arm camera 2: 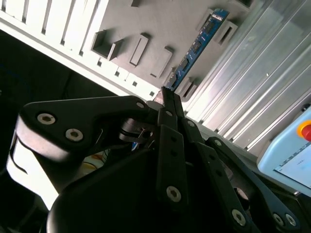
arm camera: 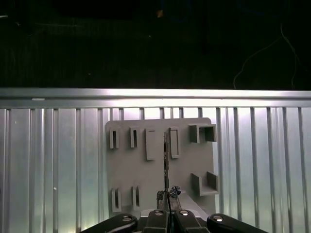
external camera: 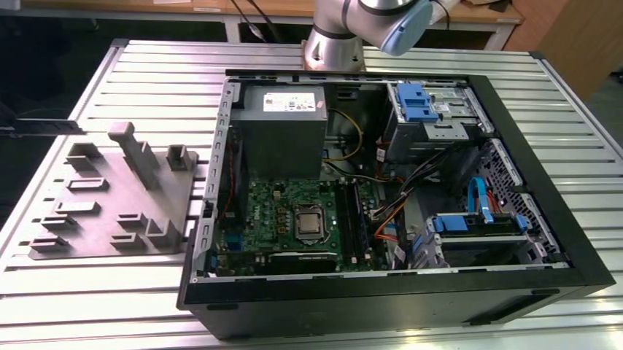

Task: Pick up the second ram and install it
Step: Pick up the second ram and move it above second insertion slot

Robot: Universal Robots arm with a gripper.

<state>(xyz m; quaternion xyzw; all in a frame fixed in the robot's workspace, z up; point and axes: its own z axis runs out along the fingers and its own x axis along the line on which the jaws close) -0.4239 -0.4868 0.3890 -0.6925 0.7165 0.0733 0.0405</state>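
Aluminium slats form the single table (external camera: pixel 146 65). Two things sit on it: one open black computer case (external camera: pixel 389 295) and one grey fixture plate (external camera: pixel 98 211). In the exterior view the plate lies just beside the case, at nine o'clock from it. One arm (external camera: pixel 336 36) rises at twelve o'clock from the case, by the table's far edge.

Inside the case I count one silver power supply (external camera: pixel 282 109), one green motherboard (external camera: pixel 287 219) with one processor socket (external camera: pixel 309 223), and two blue drive carriers (external camera: pixel 421 102). I cannot tell whether a stick already stands in the memory slots.

One claw (arm camera 2: pixel 166 94) shows in both wrist views. Its black fingers (arm camera 2: pixel 170 145) are brought together and clamped on one blue ram stick (arm camera 2: pixel 199 41). The ram is held by one end and juts straight out beyond the fingertips.

In the first wrist view the stick (arm camera: pixel 166 165) is seen edge-on, as a thin dark line. It runs from the claw (arm camera: pixel 167 196) out across the plate (arm camera: pixel 141 174), which lies well beyond it. On the plate I count eight raised holders in that view: six narrow ones and two wider brackets.

One pale blue hand panel (arm camera 2: pixel 291 155) with one red button (arm camera 2: pixel 305 130) sits at the edge of the second wrist view.
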